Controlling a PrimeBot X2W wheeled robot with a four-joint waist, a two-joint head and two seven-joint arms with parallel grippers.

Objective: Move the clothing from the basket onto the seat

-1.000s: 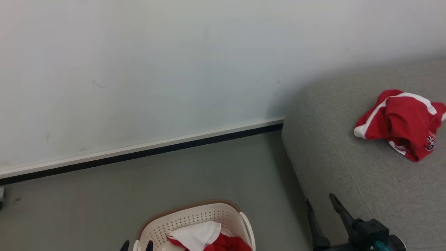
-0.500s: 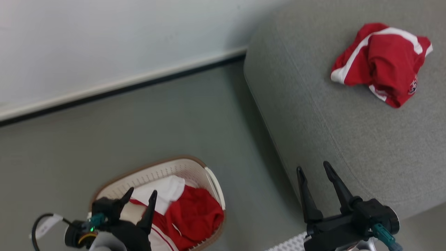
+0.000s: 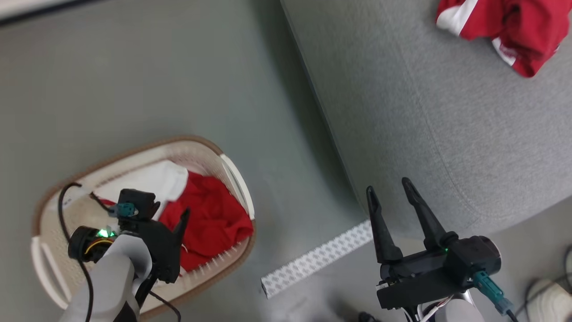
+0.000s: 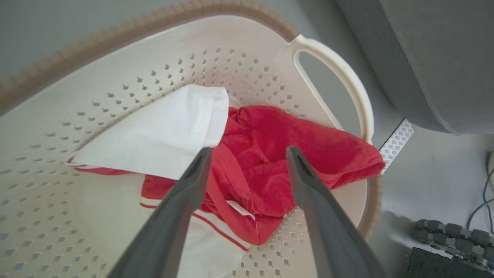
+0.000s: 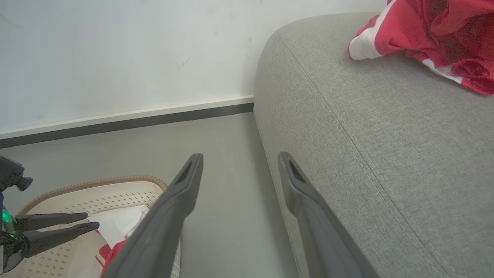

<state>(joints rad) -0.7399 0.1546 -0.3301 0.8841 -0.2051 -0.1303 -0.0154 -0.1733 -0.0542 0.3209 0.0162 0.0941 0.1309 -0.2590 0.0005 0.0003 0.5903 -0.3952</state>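
The cream basket with its brown rim stands on the floor left of the grey seat. Inside lie a crumpled red garment and a white piece. My left gripper hangs open over the basket. In the left wrist view its fingers straddle the red clothing beside the white cloth, a little above it. My right gripper stands open and empty at the seat's front corner. Another red and white garment lies on the seat.
A white perforated strip lies on the grey floor between basket and seat. The white wall with a dark baseboard runs behind. Cables and a pale shoe-like object sit at the lower right.
The head camera has tilted down, so the whole picture shifted upward. My left gripper has come in over the basket, above the clothing. Both grippers stay open.
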